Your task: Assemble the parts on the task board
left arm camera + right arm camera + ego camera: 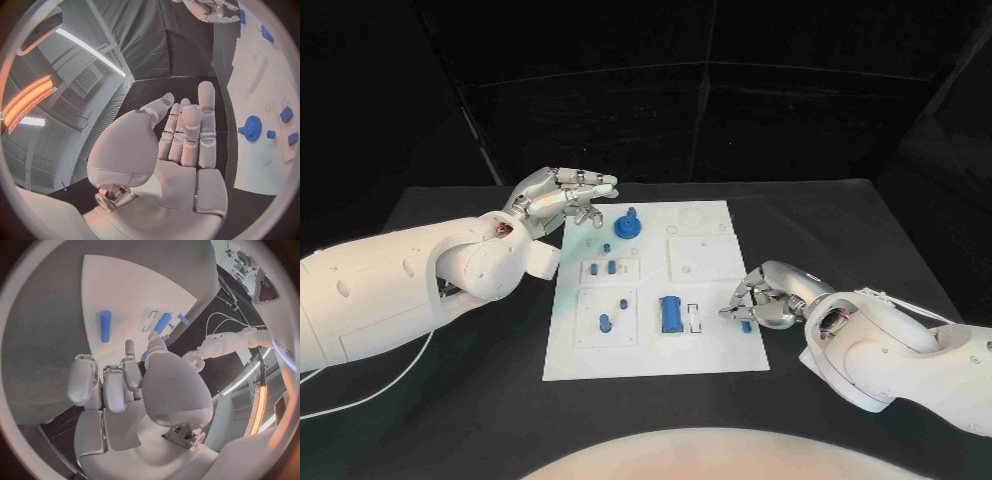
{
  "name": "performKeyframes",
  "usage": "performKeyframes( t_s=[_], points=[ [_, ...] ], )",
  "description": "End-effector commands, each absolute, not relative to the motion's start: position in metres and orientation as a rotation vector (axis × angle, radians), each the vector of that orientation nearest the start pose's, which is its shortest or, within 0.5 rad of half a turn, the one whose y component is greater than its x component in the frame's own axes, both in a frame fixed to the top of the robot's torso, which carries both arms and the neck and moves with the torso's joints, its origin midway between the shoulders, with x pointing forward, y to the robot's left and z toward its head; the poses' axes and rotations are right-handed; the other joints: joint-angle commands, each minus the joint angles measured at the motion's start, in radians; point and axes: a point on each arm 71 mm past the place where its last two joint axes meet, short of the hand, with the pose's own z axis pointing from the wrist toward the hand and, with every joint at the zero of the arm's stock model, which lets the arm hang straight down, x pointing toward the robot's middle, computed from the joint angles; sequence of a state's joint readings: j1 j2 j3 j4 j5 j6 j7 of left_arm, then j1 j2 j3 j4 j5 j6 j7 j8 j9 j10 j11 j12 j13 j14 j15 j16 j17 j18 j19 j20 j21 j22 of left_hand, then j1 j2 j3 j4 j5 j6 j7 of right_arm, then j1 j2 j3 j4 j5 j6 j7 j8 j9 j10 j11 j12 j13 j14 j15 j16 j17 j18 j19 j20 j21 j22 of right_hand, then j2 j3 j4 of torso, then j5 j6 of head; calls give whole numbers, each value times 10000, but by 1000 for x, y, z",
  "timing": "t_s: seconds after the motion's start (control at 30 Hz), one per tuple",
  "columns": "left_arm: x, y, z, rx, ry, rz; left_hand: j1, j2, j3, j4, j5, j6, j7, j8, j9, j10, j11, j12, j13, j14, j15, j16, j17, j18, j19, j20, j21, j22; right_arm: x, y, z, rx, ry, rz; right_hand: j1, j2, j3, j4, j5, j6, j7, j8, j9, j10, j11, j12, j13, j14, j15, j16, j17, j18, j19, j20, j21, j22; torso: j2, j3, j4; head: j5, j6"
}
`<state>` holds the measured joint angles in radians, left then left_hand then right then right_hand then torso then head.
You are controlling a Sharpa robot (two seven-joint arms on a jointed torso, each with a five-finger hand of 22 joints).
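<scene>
Task board [708, 345] lies mid-worktop, blue parts [671, 314] on it. Right hand [764, 302] at its right edge hovers over a small blue part [746, 325]; left hand [564, 196] hovers with fingers apart, holding nothing. Align before pressing, I'd judge.

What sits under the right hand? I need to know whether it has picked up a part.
A small blue part shows under the right hand fingertips, at the task board edge. The hand has not picked it up.
</scene>
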<state>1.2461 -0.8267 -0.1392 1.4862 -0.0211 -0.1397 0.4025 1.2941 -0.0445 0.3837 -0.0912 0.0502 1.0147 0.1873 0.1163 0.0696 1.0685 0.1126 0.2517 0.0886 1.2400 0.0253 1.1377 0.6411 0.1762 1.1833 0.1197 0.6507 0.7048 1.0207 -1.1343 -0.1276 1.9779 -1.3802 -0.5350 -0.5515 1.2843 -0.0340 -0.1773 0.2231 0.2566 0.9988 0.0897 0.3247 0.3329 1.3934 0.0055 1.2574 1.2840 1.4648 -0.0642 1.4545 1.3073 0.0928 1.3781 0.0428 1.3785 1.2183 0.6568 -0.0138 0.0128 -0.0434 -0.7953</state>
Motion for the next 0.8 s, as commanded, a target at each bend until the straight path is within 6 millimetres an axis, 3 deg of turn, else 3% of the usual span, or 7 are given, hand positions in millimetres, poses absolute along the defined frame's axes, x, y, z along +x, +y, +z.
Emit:
performKeyframes(
  t_s=[0.03, 0.4, 0.53, 0.8],
  points=[
    [488, 202, -191, -10173, 15542, -16600, -65, -15, -59, -3, -6, -72, -13, 37, -12, -97, 5, 64, 9, -75, 25, 53, -6, 64, -4, 66, -43, -17, 349, -240, -240, 3132, 18807, 4926, 123, 142, -66, 3, 122, -63, -2, -88, -31, 10, 52, -43, 19, 644, 68, 9, 406, -165, 24, 98, -33, 20, -36, -5, -31, -74, -9],
    [487, 203, -191, -10178, 15533, -16594, -65, -15, -59, -3, -6, -72, -13, 37, -12, -97, 5, 64, 9, -75, 25, 53, -6, 64, -4, 66, -43, -17, 354, -251, -244, 2195, 18814, 3898, 282, 243, -125, -4, 384, 150, -38, -96, -38, 10, 27, -74, 7, 645, 53, 6, 411, -169, 44, 100, -16, 58, -58, 7, -64, -105, -36],
    [487, 203, -191, -10172, 15541, -16611, -70, -18, -67, 1, -6, -70, -15, 42, -11, -96, 4, 72, 11, -77, 25, 56, -10, 64, -3, 67, -46, -21, 356, -252, -246, 1993, 18993, 3552, 247, 215, -191, 31, 383, 195, -47, -98, -36, 1, 21, -97, -8, 641, 48, -2, 400, -166, 37, 97, -24, 48, -44, -16, -28, -176, -26],
    [487, 203, -191, -10171, 15542, -16608, -70, -18, -67, 1, -6, -70, -15, 42, -11, -96, 4, 72, 11, -77, 25, 56, -10, 64, -3, 67, -46, -21, 358, -251, -252, 1683, 19439, 3177, 235, 193, -227, 45, 374, 216, -54, -99, -35, -10, 17, -119, -25, 639, 46, -9, 389, -164, 30, 96, -31, 37, -38, -9, -18, -160, -55]
  ],
)
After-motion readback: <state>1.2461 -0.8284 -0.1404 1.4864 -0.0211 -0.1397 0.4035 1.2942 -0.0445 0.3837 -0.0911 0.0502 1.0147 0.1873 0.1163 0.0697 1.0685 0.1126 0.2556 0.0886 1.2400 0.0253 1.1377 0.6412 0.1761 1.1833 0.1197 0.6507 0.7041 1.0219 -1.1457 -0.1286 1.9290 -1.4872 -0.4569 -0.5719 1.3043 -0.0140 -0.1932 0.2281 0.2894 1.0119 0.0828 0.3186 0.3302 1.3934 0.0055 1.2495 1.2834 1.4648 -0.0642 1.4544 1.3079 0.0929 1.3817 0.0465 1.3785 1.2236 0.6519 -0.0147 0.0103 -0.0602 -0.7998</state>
